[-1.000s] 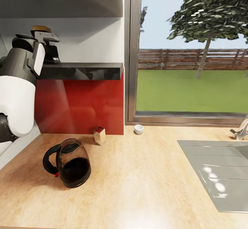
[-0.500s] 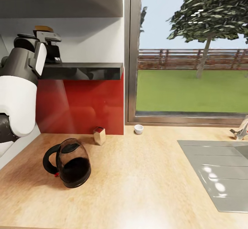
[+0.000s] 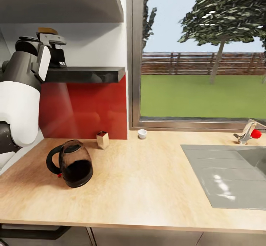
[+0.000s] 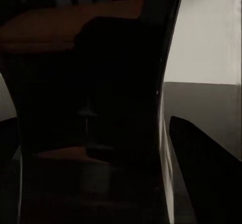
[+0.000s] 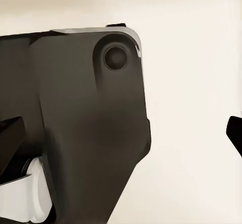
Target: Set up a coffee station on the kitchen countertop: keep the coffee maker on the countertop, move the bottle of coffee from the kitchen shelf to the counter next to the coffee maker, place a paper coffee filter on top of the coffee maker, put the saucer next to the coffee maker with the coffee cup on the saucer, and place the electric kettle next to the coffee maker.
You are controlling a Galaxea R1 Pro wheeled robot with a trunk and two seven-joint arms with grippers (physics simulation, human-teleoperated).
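Left gripper [image 3: 55,52] is sitting up at the kitchen shelf [image 3: 88,74], fingers around the bottle of coffee [image 4: 96,98], which is filling the wrist view dark with its yellow lid [image 3: 46,30] poking above the gripper. Can't tell if the pinch is actually made. Electric kettle [image 3: 72,163] is lying well below the gripper on the kitchen countertop [image 3: 147,187]; coffee cup [image 3: 142,133] is sitting far off by the window.

My left arm [image 3: 22,94] reaches up to the kitchen shelf [image 3: 85,74]; the electric kettle [image 3: 72,163] stands on the kitchen countertop [image 3: 147,187]; the coffee cup [image 3: 142,133] sits by the window [image 3: 199,54].
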